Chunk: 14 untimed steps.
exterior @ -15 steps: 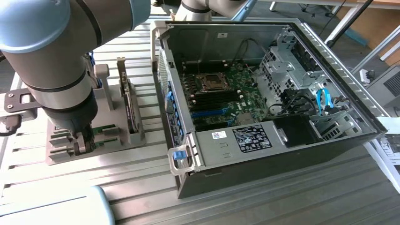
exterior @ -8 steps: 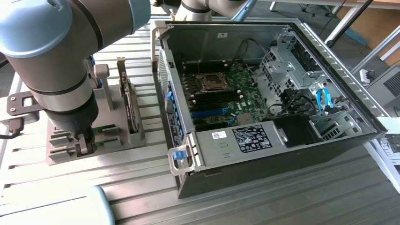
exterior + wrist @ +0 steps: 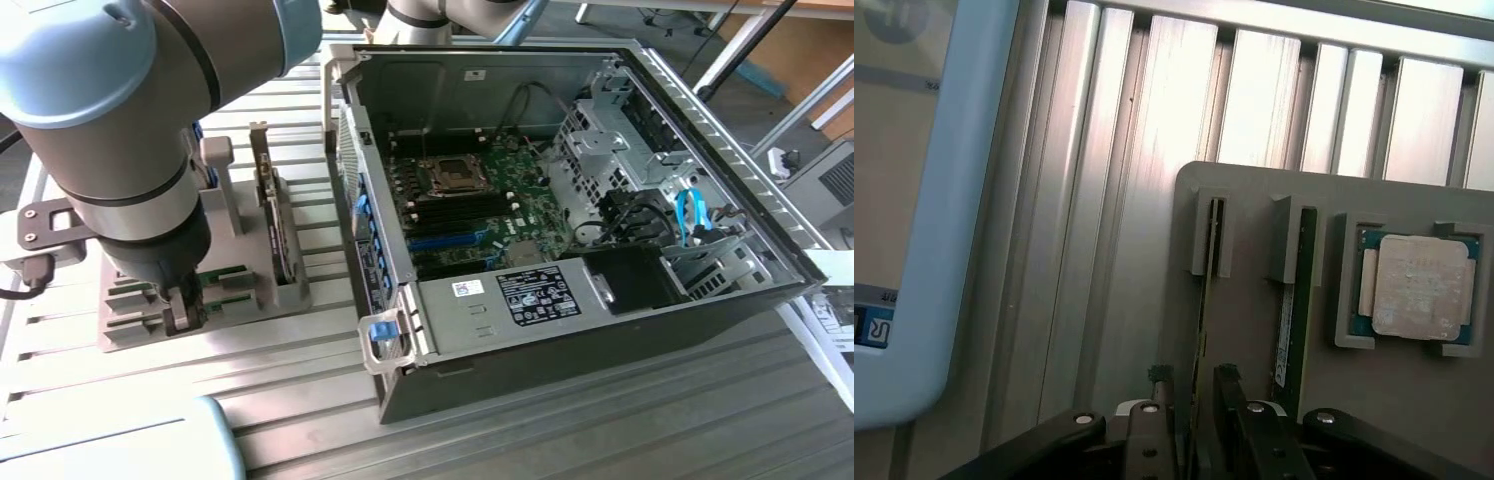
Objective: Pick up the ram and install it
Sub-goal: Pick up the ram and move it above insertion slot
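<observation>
Ram [image 3: 1206, 300] stands on edge in a slot of the grey holder [image 3: 1254, 190] on the bench [image 3: 1114, 150]. The hand [image 3: 1192, 378] straddles it, fingers apart on either side.

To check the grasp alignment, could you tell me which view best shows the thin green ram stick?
The wrist view: the thin green ram stick stands edge-on in the grey holder, between the open gripper's fingers. In the exterior view, the arm and gripper hide most of it.

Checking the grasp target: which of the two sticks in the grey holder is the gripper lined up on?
The ram farther from the processor chip: it sits inside the open gripper; the other stick stands outside.
</observation>
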Tool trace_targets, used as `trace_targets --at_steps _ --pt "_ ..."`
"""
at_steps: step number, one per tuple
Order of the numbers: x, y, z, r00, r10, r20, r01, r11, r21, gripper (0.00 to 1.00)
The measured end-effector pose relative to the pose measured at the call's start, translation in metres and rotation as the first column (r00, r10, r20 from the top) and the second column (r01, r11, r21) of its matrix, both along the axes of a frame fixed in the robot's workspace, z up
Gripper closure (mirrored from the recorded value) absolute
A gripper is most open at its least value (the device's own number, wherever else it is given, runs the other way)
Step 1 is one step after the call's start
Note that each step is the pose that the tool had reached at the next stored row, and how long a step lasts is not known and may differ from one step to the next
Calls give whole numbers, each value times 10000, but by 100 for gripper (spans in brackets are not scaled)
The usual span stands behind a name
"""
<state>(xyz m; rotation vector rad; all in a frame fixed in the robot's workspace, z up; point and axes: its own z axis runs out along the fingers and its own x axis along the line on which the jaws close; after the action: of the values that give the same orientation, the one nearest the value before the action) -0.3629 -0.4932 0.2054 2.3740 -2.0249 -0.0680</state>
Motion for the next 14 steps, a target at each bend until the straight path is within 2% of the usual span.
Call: trace_targets --at_steps 5,10,14 --pt "0 1 -2 10000 -1 3 1 10000 10 70" --pt "0 0 -1 10000 -1 2 1 10000 16 86" --pt "0 0 -1 10000 0 2 0 10000 22 86"
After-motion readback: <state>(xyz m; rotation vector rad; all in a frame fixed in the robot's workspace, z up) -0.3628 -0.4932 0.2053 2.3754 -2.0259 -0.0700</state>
